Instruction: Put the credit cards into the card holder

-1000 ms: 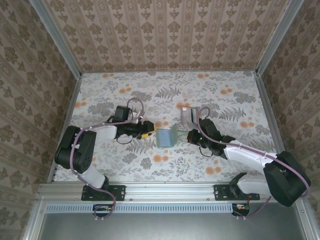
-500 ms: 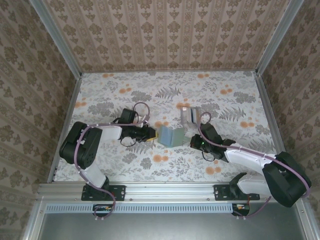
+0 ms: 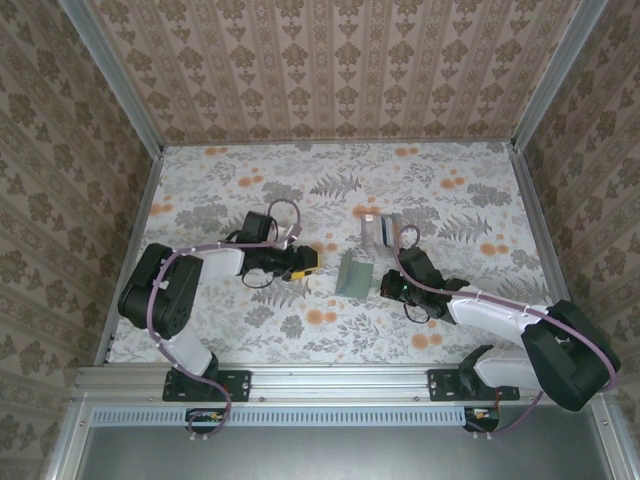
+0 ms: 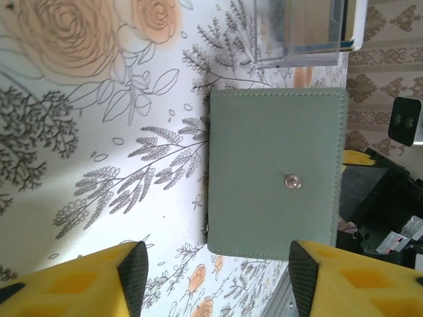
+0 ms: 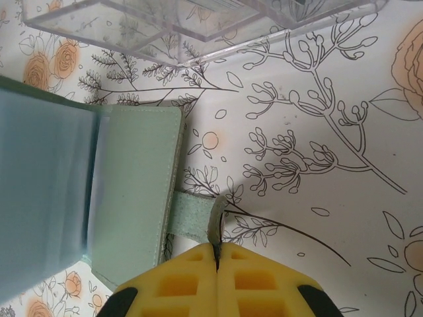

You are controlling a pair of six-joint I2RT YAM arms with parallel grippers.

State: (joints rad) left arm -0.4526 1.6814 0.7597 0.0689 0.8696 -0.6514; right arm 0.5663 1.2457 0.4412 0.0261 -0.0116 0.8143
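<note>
Step in hand, we judge: opening the card holder [image 3: 352,273]. It lies mid-worktop [image 3: 230,200], part-open, one flap raised. The right tool [image 5: 217,256] is clenched on its strap tab [image 5: 195,221]. The left tool [image 4: 218,267] is released and empty, just left of the holder. The credit cards [image 4: 310,20] sit in the clear tray [image 5: 132,30] just behind it. Next, likely: left tool pins the flap flat, then a card is fetched. Tight between tray, holder and right tool; free worktop lies to the left.
</note>
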